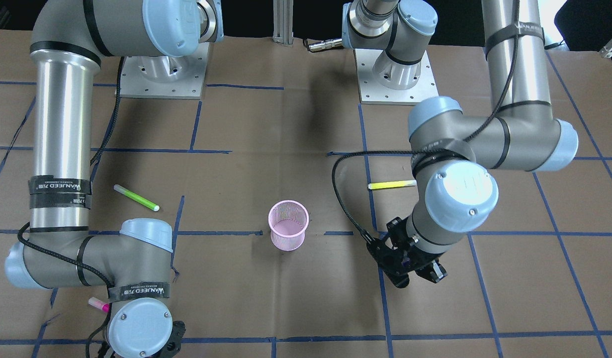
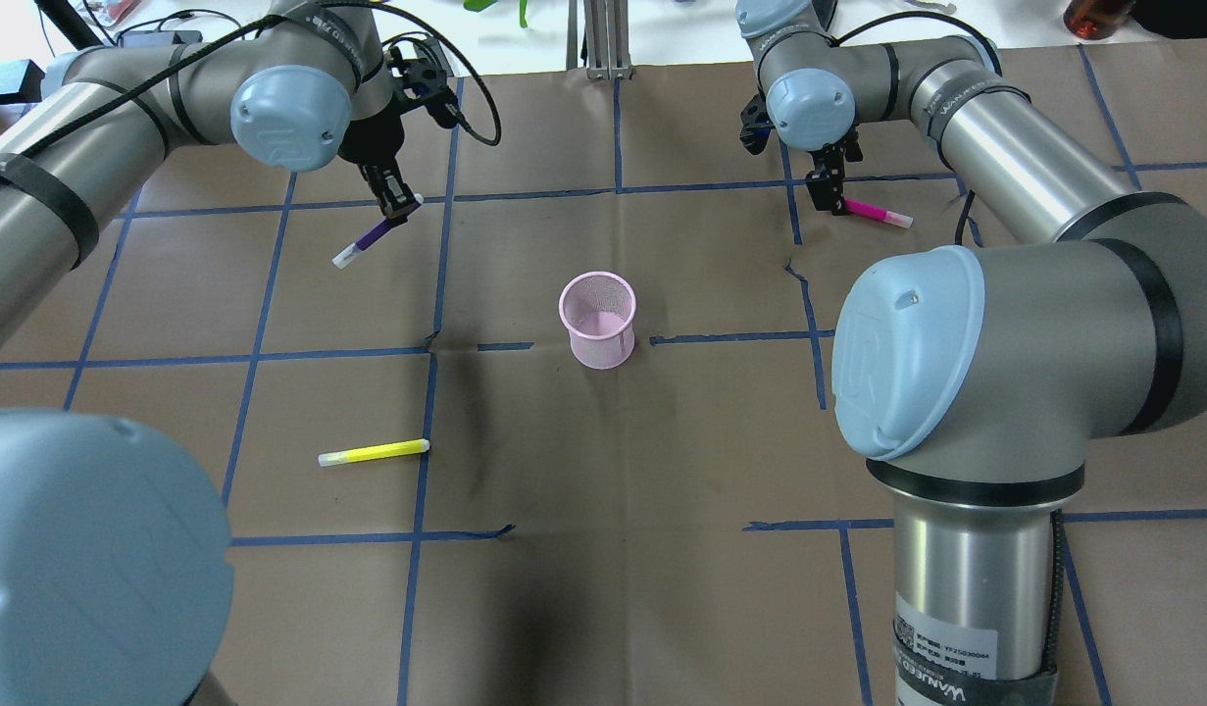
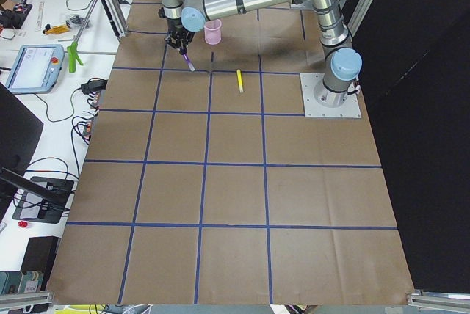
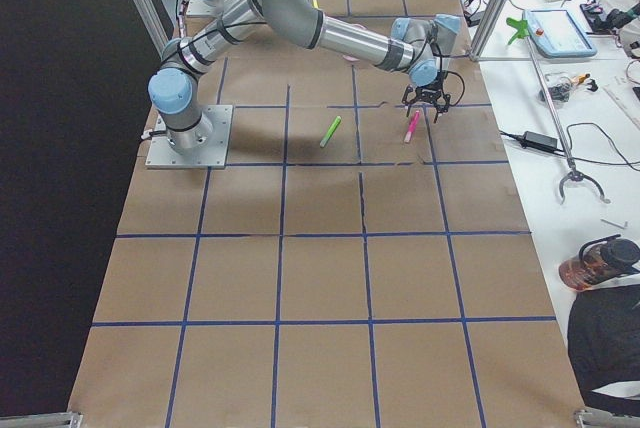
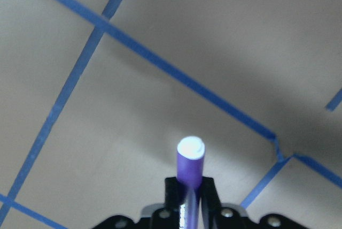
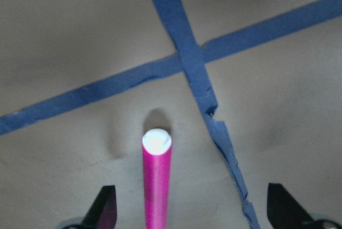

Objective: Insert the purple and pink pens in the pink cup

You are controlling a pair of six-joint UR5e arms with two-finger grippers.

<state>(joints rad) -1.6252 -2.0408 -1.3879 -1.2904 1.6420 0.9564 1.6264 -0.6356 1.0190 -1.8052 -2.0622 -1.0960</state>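
The pink mesh cup (image 2: pixel 597 320) stands upright and empty at the table's middle; it also shows in the front view (image 1: pixel 288 224). My left gripper (image 2: pixel 392 208) is shut on the purple pen (image 2: pixel 366 239) and holds it tilted above the table, far left of the cup. The left wrist view shows the purple pen (image 5: pixel 189 165) clamped between the fingers. My right gripper (image 2: pixel 827 192) is open, and its fingers (image 6: pixel 105 207) straddle the near end of the pink pen (image 6: pixel 156 178). The pink pen (image 2: pixel 878 213) lies on the table far right of the cup.
A yellow pen (image 2: pixel 374 452) lies on the table's near left. A green pen (image 1: pixel 136 198) lies on the robot's right side, hidden under the right arm in the overhead view. Blue tape lines cross the brown table cover (image 2: pixel 603 549).
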